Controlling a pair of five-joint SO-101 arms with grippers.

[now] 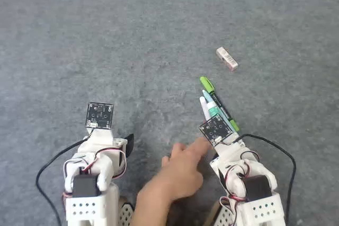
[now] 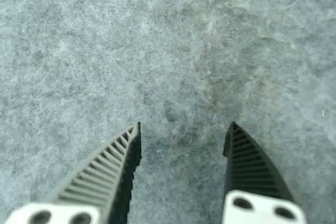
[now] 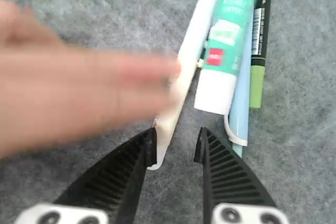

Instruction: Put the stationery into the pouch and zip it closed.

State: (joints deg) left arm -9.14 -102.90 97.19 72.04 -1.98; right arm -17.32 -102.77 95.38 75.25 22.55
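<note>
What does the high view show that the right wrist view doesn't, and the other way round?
High view adds the small pale rectangular eraser lying apart from the rest, plus the left arm. Right wrist view adds the right gripper, black ribbed jaws open, beside the long white pen. Both share a person's hand, that pen, the green marker, the teal-and-white tube and the grey felt mat.

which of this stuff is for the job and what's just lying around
For the job: green marker, white pen, teal-labelled tube, light blue pen, eraser.
Not part of it: person's hand, grey mat.
</note>
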